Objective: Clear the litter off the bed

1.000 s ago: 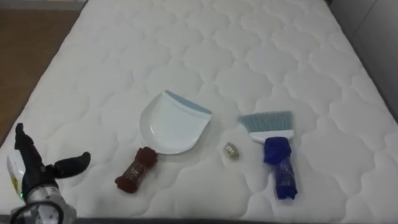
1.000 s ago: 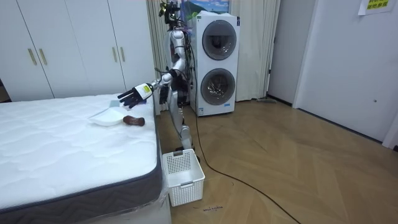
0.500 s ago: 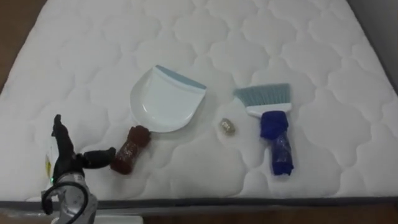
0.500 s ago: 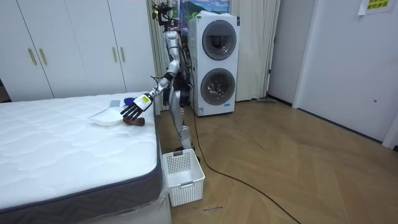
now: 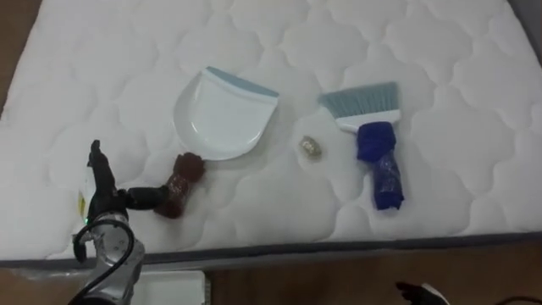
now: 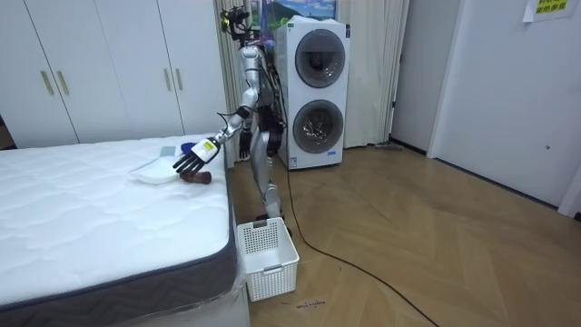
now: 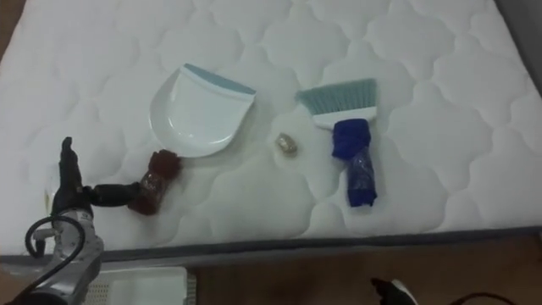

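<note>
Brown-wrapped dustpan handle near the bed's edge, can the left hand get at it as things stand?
Probably yes. The left hand is open right beside the brown wrapped handle of the white dustpan, thumb pointing at it, nothing between them.

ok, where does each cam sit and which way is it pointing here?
Left eye view: on the robot's head, facing down at the mattress, dustpan and brush; left hand, fingers open, lower left.
Right eye view: beside it, same downward aim; same left hand.
Room view: stands across the floor, facing the mattress's end and washing machines; whole robot standing, left hand over the mattress.
Shared: both eyes see dustpan, brush, left hand.
</note>
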Available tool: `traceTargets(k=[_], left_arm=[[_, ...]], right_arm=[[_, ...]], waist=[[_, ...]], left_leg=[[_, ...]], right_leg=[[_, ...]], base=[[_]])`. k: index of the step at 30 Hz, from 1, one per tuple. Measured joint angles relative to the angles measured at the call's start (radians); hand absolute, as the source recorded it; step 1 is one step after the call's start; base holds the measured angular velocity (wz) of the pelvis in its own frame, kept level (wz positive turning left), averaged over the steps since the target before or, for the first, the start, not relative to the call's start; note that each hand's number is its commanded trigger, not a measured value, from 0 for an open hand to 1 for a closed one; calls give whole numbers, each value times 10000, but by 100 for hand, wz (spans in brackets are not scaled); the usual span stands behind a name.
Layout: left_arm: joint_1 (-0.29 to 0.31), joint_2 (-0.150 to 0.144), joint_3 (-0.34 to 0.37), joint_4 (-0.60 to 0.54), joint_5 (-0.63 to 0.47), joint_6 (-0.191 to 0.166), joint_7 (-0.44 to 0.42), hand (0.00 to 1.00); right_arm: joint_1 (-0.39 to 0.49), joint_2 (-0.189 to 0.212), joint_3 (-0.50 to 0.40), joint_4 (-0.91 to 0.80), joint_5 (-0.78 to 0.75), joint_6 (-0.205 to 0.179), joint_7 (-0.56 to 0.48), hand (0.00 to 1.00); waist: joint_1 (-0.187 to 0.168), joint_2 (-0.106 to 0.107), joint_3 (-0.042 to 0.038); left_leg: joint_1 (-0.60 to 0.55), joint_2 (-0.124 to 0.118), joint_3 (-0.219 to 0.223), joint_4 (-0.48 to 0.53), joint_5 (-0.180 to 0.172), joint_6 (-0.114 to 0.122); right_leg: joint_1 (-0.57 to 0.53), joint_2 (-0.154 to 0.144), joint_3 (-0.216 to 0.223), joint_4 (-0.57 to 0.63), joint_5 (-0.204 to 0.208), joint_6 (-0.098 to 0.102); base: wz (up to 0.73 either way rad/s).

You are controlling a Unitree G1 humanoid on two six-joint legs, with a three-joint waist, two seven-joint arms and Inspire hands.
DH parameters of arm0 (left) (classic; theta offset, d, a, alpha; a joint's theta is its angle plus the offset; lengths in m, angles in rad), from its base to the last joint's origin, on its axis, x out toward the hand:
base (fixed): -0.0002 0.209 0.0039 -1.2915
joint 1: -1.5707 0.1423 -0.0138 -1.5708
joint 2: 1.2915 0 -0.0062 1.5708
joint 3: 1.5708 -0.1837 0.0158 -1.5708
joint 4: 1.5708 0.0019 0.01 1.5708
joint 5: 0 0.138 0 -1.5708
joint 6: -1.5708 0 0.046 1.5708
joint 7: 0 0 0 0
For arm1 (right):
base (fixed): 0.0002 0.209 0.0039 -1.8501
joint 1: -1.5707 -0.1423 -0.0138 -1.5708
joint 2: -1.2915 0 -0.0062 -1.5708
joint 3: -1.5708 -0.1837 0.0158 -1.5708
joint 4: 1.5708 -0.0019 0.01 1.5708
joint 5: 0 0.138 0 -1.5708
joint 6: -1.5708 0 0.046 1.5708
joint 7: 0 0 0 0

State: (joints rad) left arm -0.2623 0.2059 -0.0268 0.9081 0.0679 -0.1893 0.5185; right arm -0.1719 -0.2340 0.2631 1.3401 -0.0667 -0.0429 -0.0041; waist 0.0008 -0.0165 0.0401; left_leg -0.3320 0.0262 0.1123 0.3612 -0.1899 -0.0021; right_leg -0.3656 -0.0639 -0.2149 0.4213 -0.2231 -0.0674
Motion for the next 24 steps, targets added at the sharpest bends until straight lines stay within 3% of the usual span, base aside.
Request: traceTargets(k=[5,10,24], left_arm=[[-401,2,5,562,-16,0,0,0],[-672,6,-15,562,-590,-5,8,0],[-1276,41,-545,526,-783,-17,237,0]], right_arm=[[20,4,300,-8,261,-5,-249,0],[-24,6,447,-2,324,0,-514,0],[50,-85,1369,33,626,61,-805,0]], waist=[[-116,-119,75],[-233,-116,83],[-310,-65,149]], left_leg=[[-611,-16,106,427,-6,3],[-962,-4,128,837,-42,52],[-1907,-12,219,1661,-328,252]], right_leg=[[-569,-90,-56,336,-9,-28],[-873,-164,-75,661,-44,-61],[-1968,-498,-46,1909,-316,-87]], base=[[-2],[1],[1]])
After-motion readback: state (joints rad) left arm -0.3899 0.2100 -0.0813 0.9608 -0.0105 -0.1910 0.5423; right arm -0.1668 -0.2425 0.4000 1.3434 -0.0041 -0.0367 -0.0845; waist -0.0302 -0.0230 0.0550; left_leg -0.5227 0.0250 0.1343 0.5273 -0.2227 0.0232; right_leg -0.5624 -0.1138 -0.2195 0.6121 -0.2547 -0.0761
